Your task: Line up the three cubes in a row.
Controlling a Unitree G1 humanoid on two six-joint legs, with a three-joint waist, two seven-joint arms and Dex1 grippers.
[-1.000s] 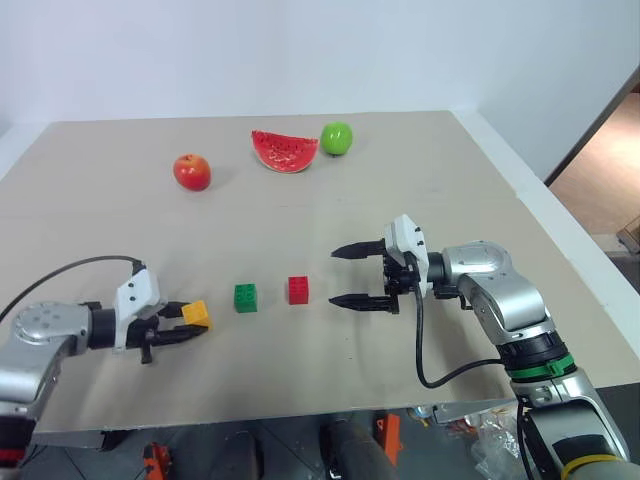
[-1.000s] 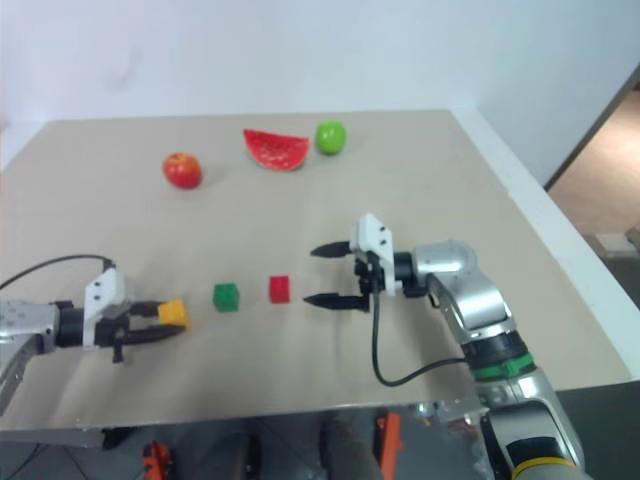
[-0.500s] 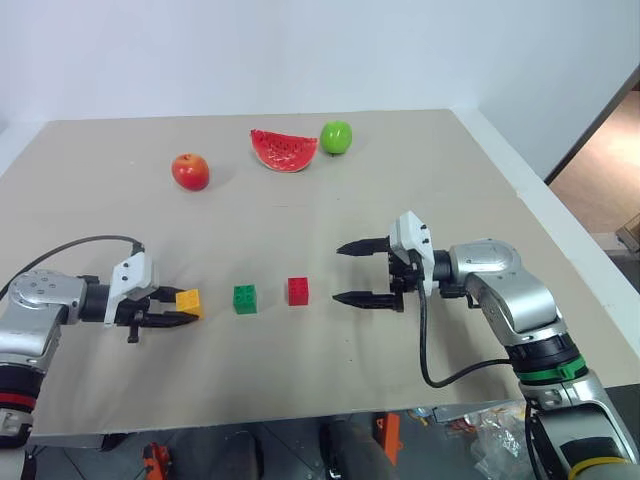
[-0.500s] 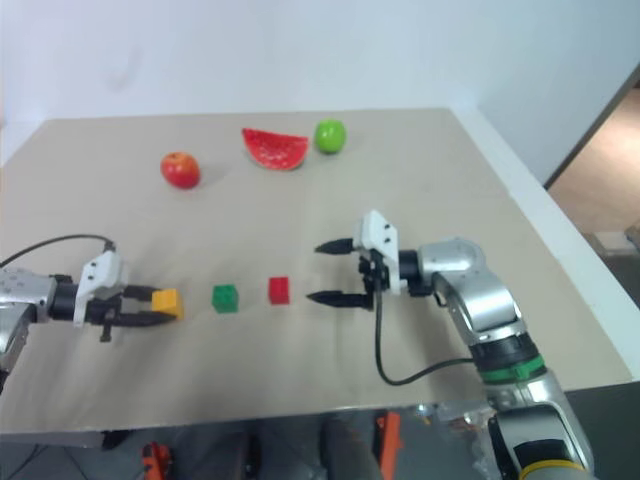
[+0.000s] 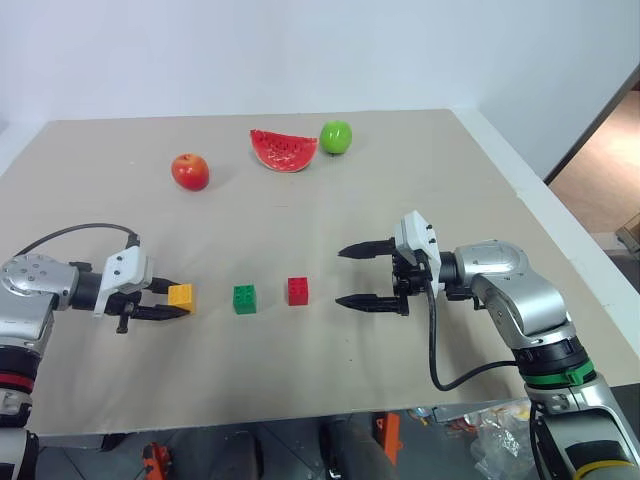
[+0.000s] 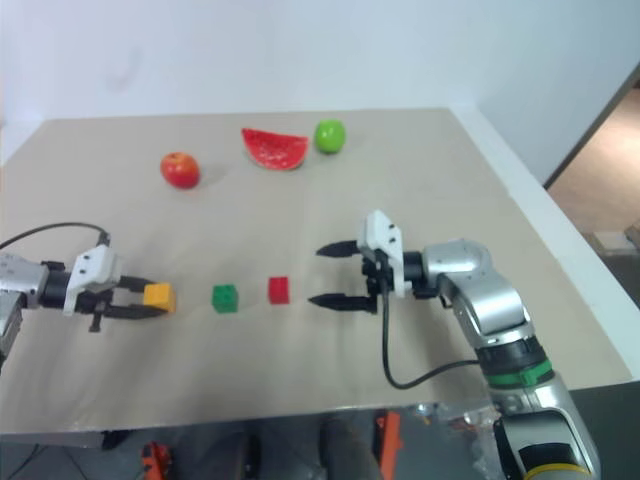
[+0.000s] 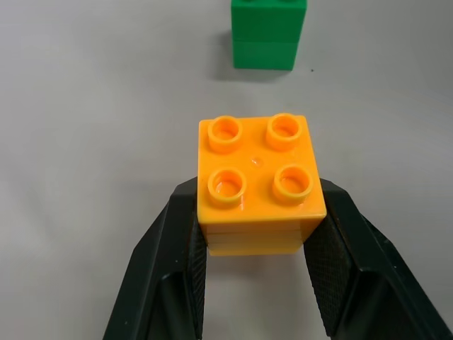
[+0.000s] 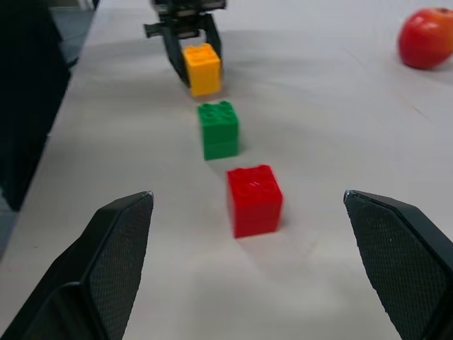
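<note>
The orange-yellow cube (image 5: 181,296) sits between the fingers of my left gripper (image 5: 179,300), which is shut on it at the table's left, low over the tabletop. In the left wrist view the black pads (image 7: 188,248) press the sides of the orange-yellow cube (image 7: 258,180), studs up. To its right come the green cube (image 5: 245,298), then the red cube (image 5: 298,290), both standing on the table with small gaps between. My right gripper (image 5: 341,276) hovers just right of the red cube, open wide, with nothing held. The right wrist view looks along all three cubes in one line: red (image 8: 254,200), green (image 8: 219,129), orange-yellow (image 8: 202,69).
A red apple (image 5: 191,171), a watermelon slice (image 5: 284,150) and a green apple (image 5: 336,137) lie at the far side of the beige table (image 5: 420,190). The table's front edge runs just below the arms, and its right edge lies beyond my right arm.
My left gripper has carried the orange-yellow cube a little left and away from the front edge, bringing it level with the green and red cubes. The right gripper stays open and almost still.
</note>
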